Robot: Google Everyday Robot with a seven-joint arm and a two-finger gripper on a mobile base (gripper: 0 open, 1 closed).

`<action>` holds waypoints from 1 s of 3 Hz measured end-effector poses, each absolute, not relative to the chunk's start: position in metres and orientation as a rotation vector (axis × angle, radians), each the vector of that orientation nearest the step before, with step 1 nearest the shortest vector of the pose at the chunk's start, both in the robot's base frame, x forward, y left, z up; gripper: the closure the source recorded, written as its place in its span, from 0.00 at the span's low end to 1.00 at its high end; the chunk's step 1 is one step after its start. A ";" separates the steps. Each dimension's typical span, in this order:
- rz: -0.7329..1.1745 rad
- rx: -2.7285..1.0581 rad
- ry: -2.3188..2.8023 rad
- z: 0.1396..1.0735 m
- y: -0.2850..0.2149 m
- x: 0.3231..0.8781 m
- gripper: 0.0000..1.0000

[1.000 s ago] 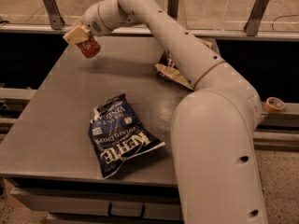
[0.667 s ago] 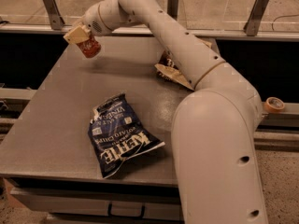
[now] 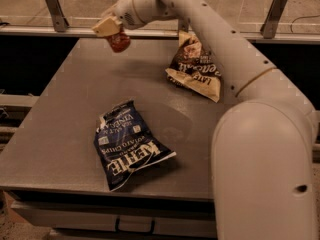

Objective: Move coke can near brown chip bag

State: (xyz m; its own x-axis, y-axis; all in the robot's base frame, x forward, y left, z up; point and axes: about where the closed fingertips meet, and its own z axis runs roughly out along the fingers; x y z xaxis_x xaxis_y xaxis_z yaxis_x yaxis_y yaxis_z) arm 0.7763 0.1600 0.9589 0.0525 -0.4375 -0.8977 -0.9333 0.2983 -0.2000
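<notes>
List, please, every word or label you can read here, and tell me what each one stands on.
"KETTLE": large white letters, upside down to the camera, on the dark blue chip bag.
Smaller lines on that bag: too blurred to read.
White lettering on the brown chip bag: too blurred to read.
Lettering on the coke can, held by the pincer above the far left of the table: unreadable.

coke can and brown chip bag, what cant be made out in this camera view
- coke can: camera view, its top is covered by the gripper, which holds it in the air over the far left part of the table; its lettering is not readable.
- brown chip bag: camera view, its right edge is hidden behind the arm.
- table: camera view, its right side is blocked by the arm's big lower segment.
</notes>
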 end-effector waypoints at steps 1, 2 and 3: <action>0.590 -1.239 1.557 0.972 0.115 0.771 1.00; 0.586 -1.178 1.569 0.972 0.072 0.762 1.00; 0.608 -1.129 1.568 0.964 0.041 0.753 1.00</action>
